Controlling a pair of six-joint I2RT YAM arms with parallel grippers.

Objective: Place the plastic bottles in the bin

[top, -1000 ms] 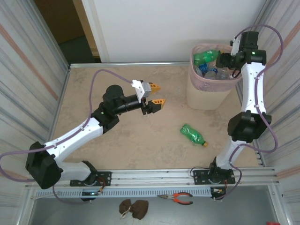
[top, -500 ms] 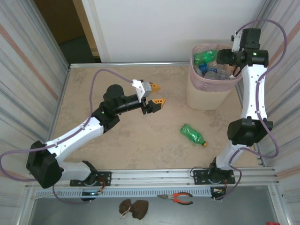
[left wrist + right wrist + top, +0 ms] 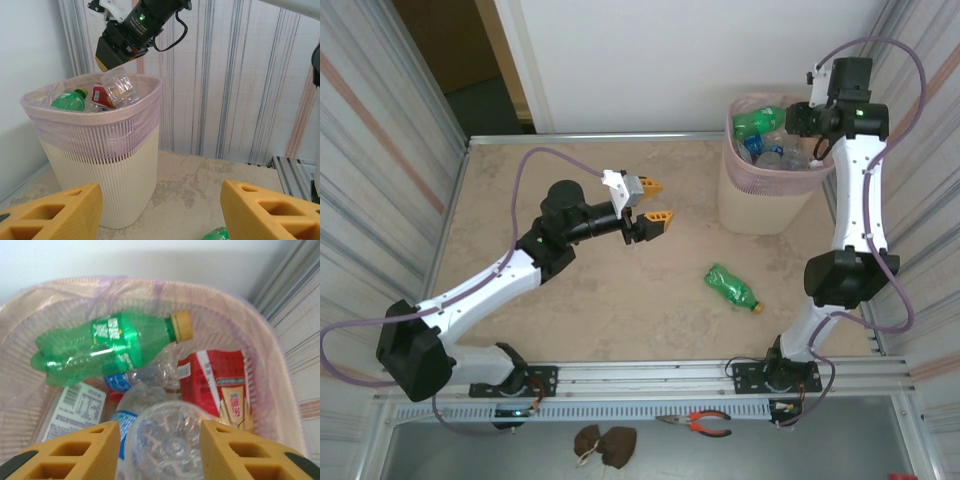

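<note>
The left pincer (image 3: 160, 215) has its two orange fingers (image 3: 50, 215) spread wide, with nothing gripped between them. Ahead of it, nearer its left finger, the bin (image 3: 105, 165) stands on the table (image 3: 200, 180), a pink bag (image 3: 95, 132) folded over its rim. A green bottle (image 3: 67, 100) and a clear bottle (image 3: 120, 87) poke above the rim. The right pincer (image 3: 112, 59) hangs just above the clear bottle; whether it grips it is unclear. Low beside the right finger, the edge of a second green bottle (image 3: 217, 234) shows.

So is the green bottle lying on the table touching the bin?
Apart. The top external view shows bare tabletop between the green bottle and the bin.
</note>
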